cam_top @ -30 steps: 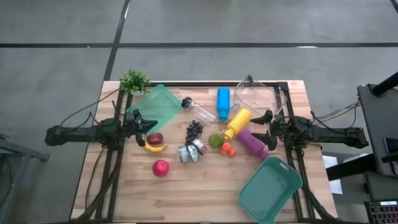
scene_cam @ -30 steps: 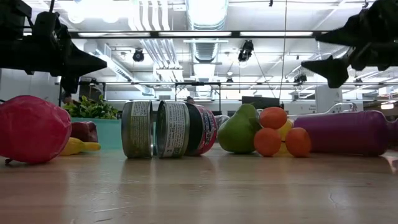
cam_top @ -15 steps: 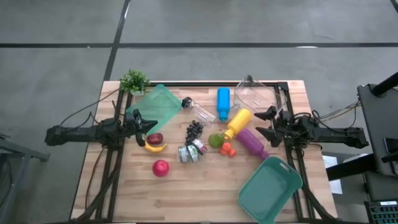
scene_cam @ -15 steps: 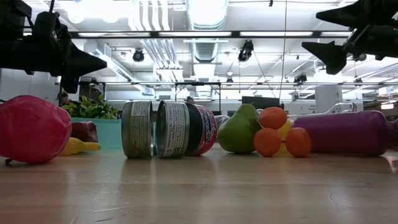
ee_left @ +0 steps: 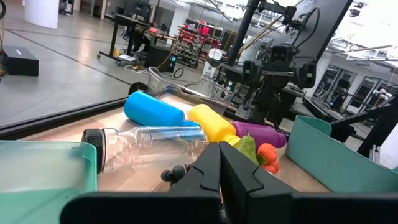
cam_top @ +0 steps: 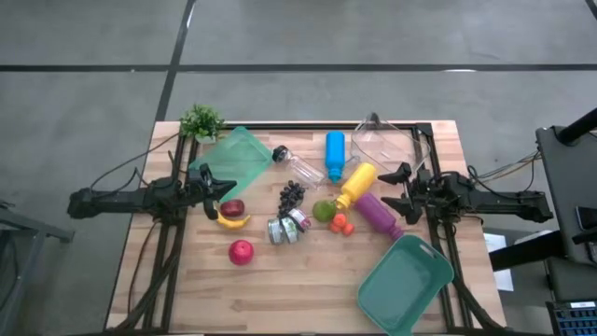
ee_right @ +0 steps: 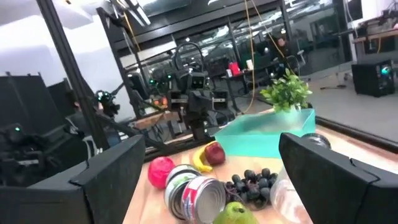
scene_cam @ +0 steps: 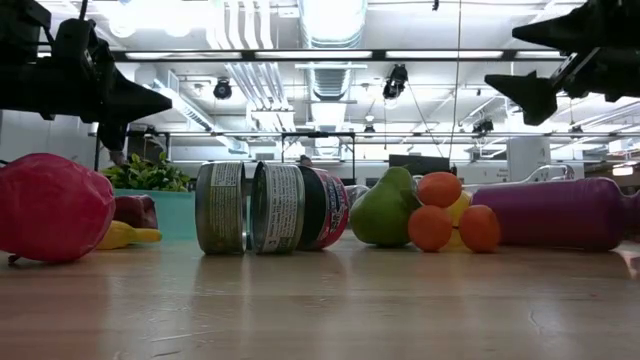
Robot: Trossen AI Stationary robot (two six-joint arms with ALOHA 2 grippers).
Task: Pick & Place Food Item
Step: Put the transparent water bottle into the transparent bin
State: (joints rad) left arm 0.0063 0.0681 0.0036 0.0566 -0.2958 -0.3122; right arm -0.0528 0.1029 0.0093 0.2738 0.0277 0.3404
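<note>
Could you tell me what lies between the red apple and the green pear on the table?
In the high view, the tin cans lie on their sides between the red apple and the green pear.

Low view: the purple bottle (scene_cam: 575,213) and red apple (scene_cam: 50,208) run past the frame edges

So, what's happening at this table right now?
Nothing is held yet. The right end effector hangs open above the purple bottle and yellow bottle, near the pear and small oranges. The left end effector waits shut above the banana. The teal bin sits empty at the table's corner.
</note>
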